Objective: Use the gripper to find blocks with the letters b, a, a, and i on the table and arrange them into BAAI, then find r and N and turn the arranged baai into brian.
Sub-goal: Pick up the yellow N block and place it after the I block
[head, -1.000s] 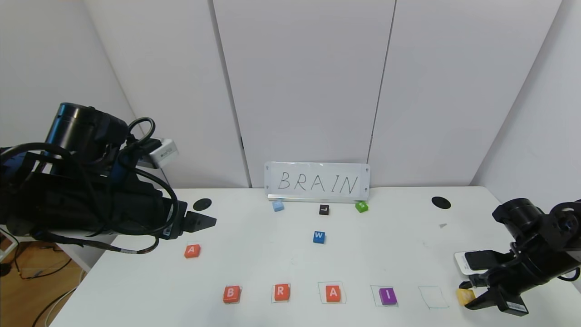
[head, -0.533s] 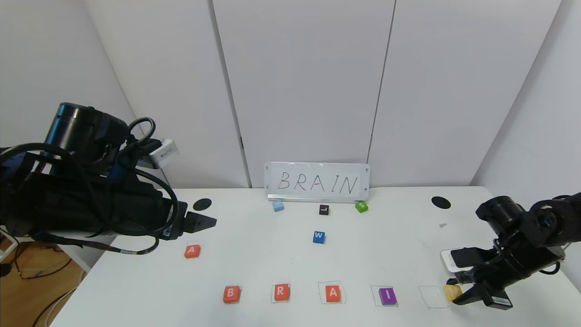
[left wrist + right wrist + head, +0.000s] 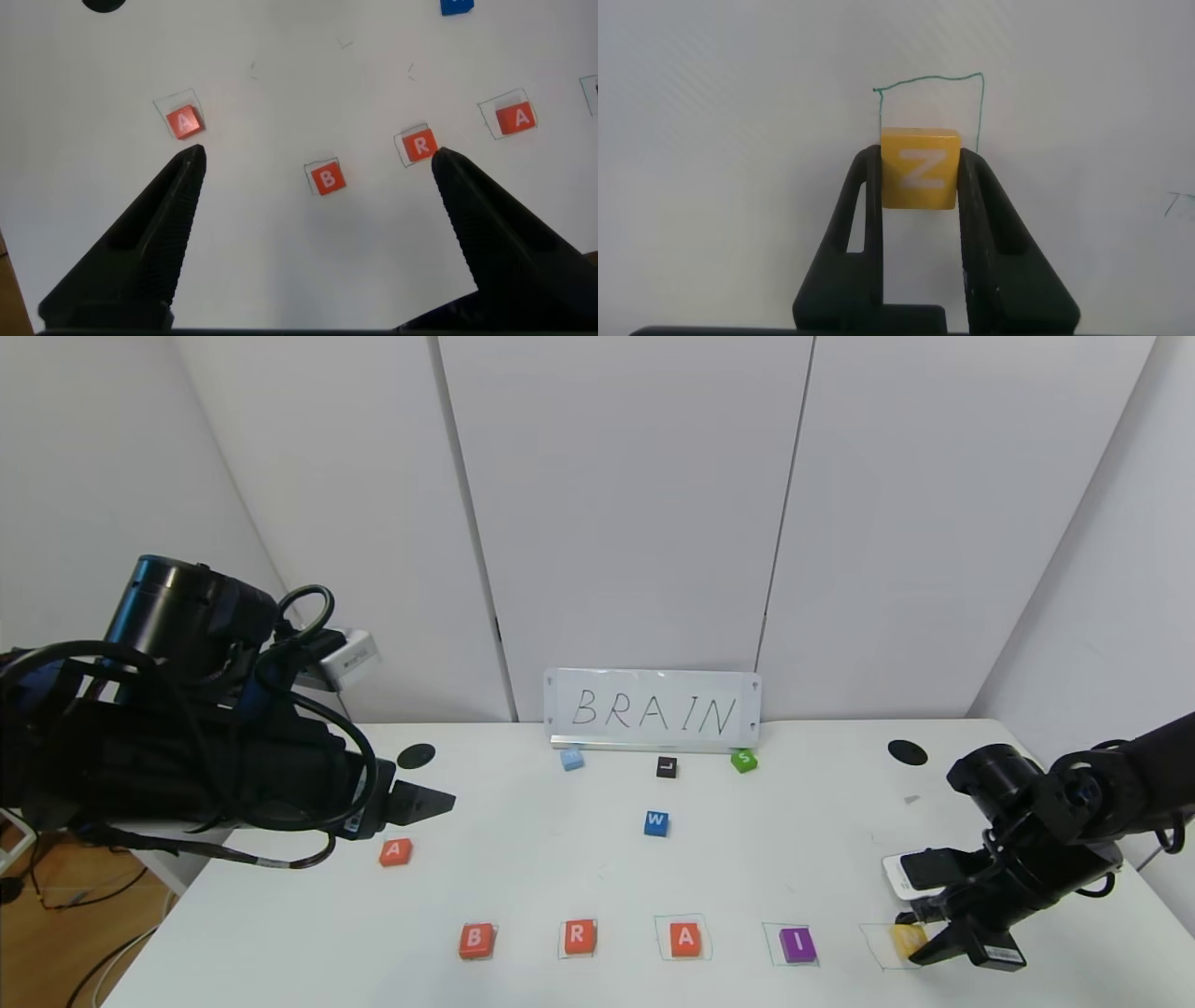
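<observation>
Carrying N (image 3: 907, 939) leftward, my right hand (image 3: 920, 947) clamps it over the last drawn square at lower right of the worktop (image 3: 747, 859), closer than a second ago. Release comes next, I judge. Left hand (image 3: 425, 800) hovers wide at left.

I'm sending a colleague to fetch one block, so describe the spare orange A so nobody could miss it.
Start at the near row of blocks along the white table's front edge. The spare A lies alone behind that row's left end, near the left gripper. Unlike the row's A, it has no neighbours.
</observation>
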